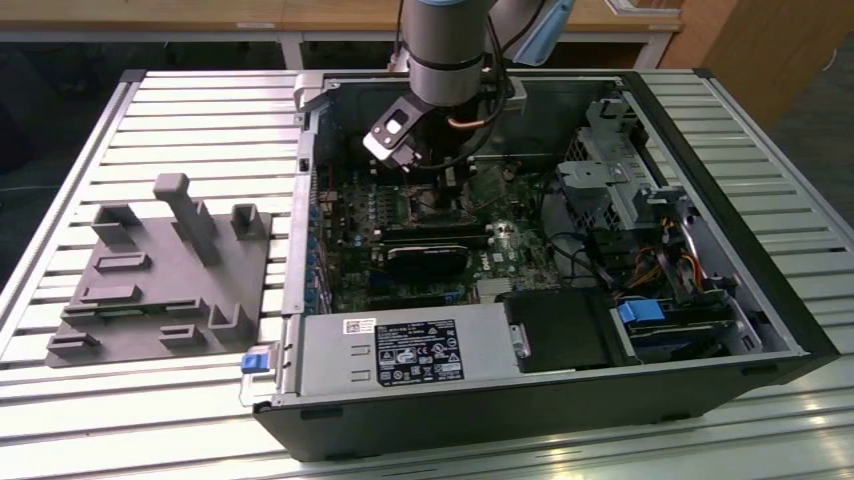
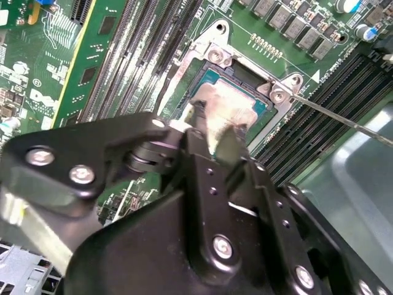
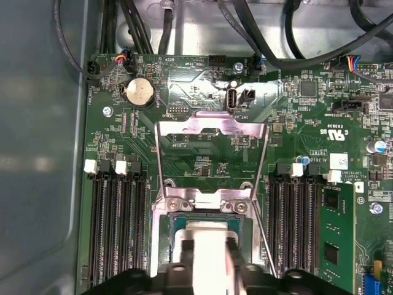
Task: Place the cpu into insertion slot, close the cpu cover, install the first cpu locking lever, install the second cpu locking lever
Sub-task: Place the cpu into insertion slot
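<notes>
Cpu (image 3: 206,236): square, no long axis; lies flat, silvery top up, edges parallel to the edges of insertion slot (image 2: 245,77). Position: directly over slot opening; whether seated or just above, cannot tell. Gripper (image 3: 209,249): fingers about half open, still closing, above cpu. Cpu cover (image 3: 184,127): swung fully open, lying back over green motherboard (image 3: 202,163) beyond slot. Thin locking lever (image 2: 344,120): free, slanting away from slot corner.

cpu cover (image 3: 212,129) swung open, insertion slot (image 2: 242,75) flanked by memory slots (image 3: 116,227)
</notes>
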`<state>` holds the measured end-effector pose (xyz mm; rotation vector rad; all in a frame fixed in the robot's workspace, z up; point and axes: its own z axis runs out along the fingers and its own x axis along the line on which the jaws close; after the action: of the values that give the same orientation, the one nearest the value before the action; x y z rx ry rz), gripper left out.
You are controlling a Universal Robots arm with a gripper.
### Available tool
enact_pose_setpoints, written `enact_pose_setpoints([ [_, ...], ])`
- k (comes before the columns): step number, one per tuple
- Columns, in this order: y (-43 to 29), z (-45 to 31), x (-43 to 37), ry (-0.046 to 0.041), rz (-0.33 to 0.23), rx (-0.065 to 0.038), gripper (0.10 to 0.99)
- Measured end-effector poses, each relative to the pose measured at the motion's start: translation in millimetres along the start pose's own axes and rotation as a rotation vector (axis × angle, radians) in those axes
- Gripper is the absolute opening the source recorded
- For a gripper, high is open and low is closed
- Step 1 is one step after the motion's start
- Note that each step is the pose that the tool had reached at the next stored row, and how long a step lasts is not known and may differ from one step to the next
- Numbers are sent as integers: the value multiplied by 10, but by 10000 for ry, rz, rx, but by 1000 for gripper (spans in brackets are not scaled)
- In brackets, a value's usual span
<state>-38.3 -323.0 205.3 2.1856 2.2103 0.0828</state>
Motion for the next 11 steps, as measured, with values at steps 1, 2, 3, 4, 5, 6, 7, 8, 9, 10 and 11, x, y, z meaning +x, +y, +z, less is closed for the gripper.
enact_pose_setpoints([
  [1, 1, -1, 0, -1, 0, 5, 298],
  [2, 1, -2, 0, 0, 1, 8, 298],
  [3, 1, -4, 0, -1, 2, 12, 235],
  [4, 2, -5, 0, 0, 1, 14, 176],
  [5, 2, -7, 0, -2, 1, 18, 176],
  [6, 2, -9, -1, 2, 1, 20, 122],
  [7, 2, -11, -1, 11, 1, 19, 122],
  [8, 3, -12, -1, 16, 2, 18, 106],
  [9, 3, -16, -1, 18, 2, 19, 106],
  [10, 3, -20, -1, 22, 2, 21, 106],
  [11, 3, -25, -1, 34, 3, 19, 106],
])
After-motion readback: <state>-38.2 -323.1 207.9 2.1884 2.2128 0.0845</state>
